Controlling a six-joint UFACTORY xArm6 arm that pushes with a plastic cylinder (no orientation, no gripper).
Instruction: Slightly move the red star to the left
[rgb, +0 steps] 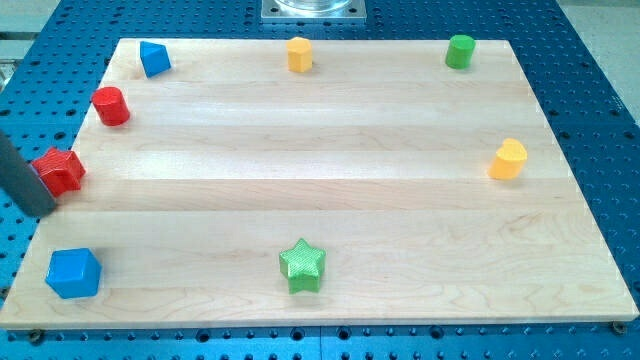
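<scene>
The red star (60, 170) lies at the left edge of the wooden board (320, 190). My dark rod comes in from the view's left edge, and my tip (42, 210) rests just below and left of the red star, touching or nearly touching it.
A red cylinder (111, 105) sits above the star. A blue block (154, 58) is at top left, a blue cube (74, 273) at bottom left. A yellow block (300, 54), green cylinder (460, 51), yellow heart-like block (508, 159) and green star (302, 265) lie elsewhere.
</scene>
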